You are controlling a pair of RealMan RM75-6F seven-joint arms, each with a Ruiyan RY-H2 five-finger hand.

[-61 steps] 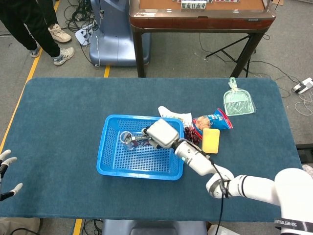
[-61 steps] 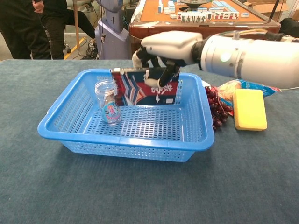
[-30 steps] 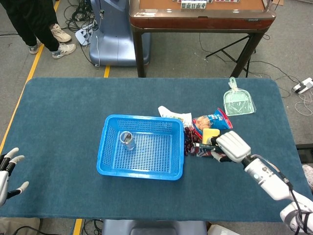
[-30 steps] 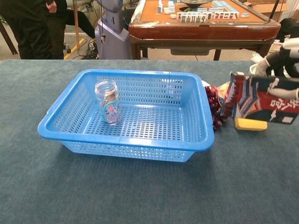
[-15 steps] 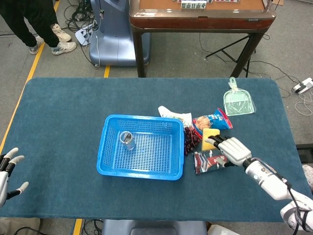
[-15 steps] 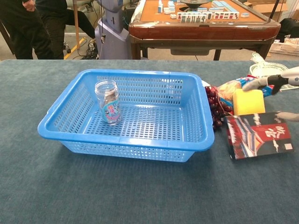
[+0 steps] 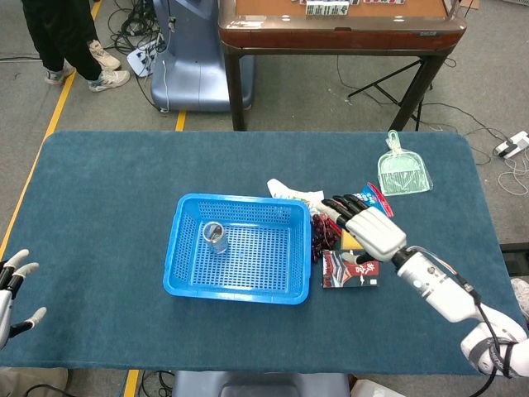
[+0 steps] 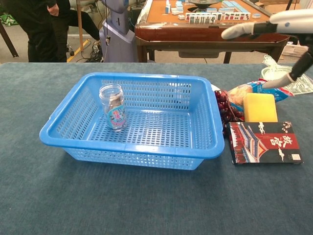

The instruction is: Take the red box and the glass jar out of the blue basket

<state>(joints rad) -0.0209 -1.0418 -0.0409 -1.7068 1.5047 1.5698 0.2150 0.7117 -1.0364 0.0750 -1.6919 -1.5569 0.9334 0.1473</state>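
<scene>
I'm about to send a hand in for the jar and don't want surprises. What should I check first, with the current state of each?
1. Red box out of the blue basket, flat on the table: ok.
2. Right hand holds nothing, fingers apart: ok.
3. Glass jar upright in the basket's left half: ok.
4. Nothing else in the basket near the jar: ok.
5. Left hand at the table's left edge, holding nothing: ok.
6. Jar lidded or open: cannot tell.
</scene>
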